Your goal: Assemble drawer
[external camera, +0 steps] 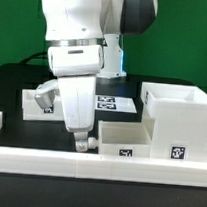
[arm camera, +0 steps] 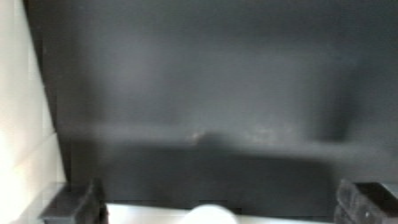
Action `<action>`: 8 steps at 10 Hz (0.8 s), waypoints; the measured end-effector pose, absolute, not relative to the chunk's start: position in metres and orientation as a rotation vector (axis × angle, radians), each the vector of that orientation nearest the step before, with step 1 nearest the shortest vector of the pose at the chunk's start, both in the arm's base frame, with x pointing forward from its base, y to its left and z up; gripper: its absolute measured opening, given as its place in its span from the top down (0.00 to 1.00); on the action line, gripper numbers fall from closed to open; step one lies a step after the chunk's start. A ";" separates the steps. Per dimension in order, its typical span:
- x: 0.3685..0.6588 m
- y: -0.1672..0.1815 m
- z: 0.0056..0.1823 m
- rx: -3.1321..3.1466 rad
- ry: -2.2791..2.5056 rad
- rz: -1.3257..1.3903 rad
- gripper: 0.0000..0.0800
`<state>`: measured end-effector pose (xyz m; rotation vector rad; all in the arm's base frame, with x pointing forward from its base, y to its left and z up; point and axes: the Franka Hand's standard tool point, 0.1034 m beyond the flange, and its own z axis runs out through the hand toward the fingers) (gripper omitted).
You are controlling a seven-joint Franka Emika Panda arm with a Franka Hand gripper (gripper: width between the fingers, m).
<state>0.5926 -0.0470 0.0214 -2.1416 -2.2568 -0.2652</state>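
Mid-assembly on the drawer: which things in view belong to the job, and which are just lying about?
Belongs to the job:
- hollow housing
- tray at the exterior view's left
- tray beside the housing
- gripper, open

Just lying about:
- marker board
- border rail

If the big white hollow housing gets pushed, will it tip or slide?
Probably slide: the housing looks squat with a broad base. Its open top shows thin walls, so likely light for its size. The plastic looks rigid, so it shouldn't flex much.
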 end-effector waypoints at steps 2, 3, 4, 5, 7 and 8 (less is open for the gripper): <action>0.597 -0.039 0.024 -2.136 -2.254 -0.275 0.19; 0.596 -0.036 0.022 -2.139 -2.244 -0.275 0.19; 0.595 -0.032 0.021 -2.136 -2.242 -0.278 0.19; 0.594 -0.026 0.020 -2.137 -2.233 -0.283 0.19; 0.593 -0.014 0.019 -2.157 -2.205 -0.293 0.19; 0.593 -0.008 0.020 -2.148 -2.211 -0.296 0.19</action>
